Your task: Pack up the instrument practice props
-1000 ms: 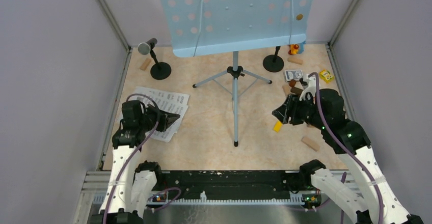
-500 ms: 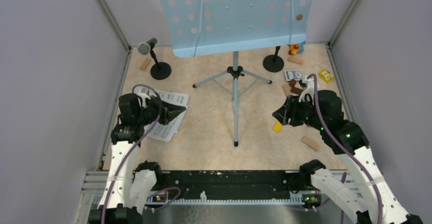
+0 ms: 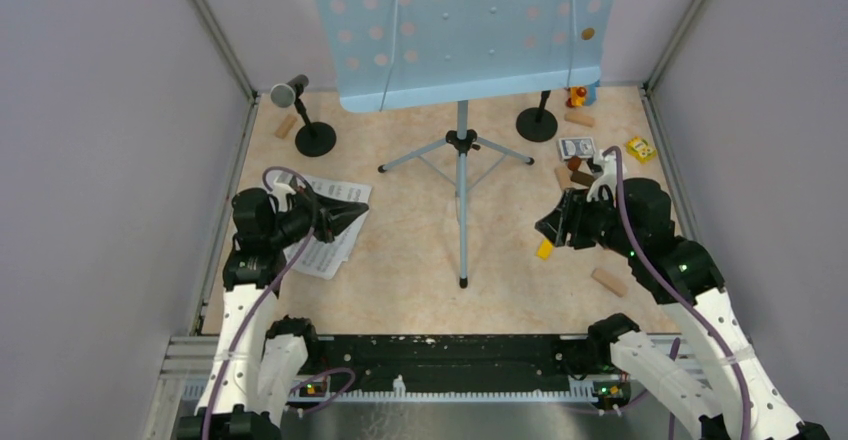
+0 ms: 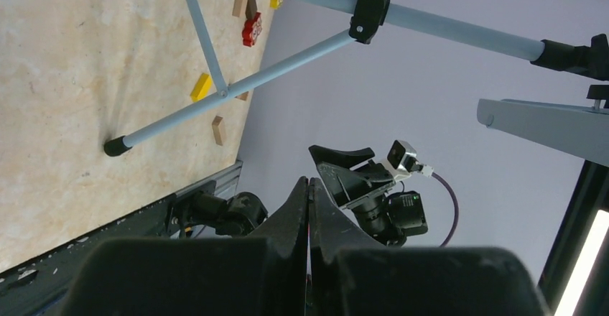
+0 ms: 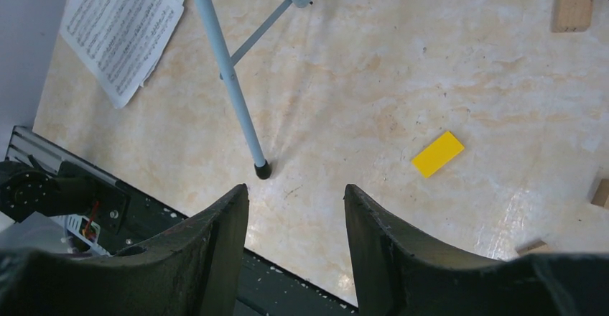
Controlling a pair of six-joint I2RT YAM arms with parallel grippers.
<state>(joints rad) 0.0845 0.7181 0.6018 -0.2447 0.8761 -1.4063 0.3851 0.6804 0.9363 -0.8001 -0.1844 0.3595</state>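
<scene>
Your left gripper (image 4: 309, 187): fingers pressed together, raised over the music sheets (image 5: 122, 32) | Your right gripper (image 5: 296, 200): fingers spread apart, hovering near the yellow block (image 5: 437, 154)

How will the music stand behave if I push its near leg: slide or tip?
Probably tips: the broad desk sits high above a small tripod hub, so it looks top-heavy. The near leg is a thin tube, likely light and a bit springy. Its black foot looks rubbery, so it may grip rather than slide.
</scene>
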